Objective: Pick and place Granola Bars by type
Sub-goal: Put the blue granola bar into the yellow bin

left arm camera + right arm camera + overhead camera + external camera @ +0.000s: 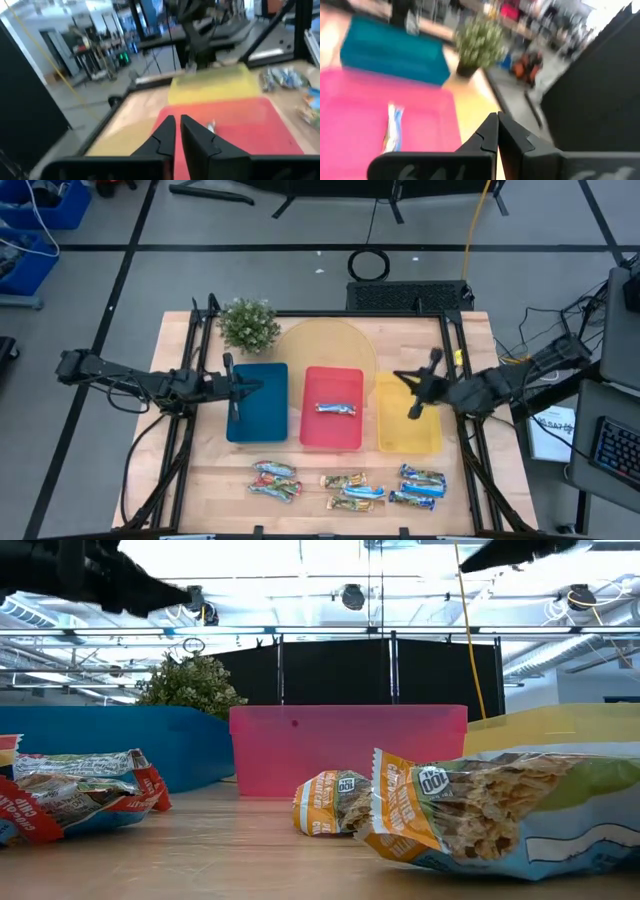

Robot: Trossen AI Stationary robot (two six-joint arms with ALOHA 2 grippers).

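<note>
Sorting barely begun; both arms held high, empty.

Near edge: loose bars (345,486) lie clustered. One bar (336,409) is seen in the pink tray (332,442). Left gripper (234,388) over blue tray (257,420), right gripper (414,394) over yellow tray (408,435): fingers closed, nothing held. Next, a descent with opened fingers is judged needed.

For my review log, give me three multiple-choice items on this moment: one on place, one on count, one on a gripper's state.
1. Where does the binned bar lie?
A. blue tray
B. pink tray
C. yellow tray

2. How many trays hold a bar?
A. one
B. two
C. three

3. How are the left gripper fingers?
A. wide open
B. closed on a bar
C. shut, empty

Answers:
1 B, the high view shows it in the middle tray.
2 A, the blue tray and yellow tray show nothing inside.
3 C, the left wrist view shows the fingers together with nothing between.
</note>
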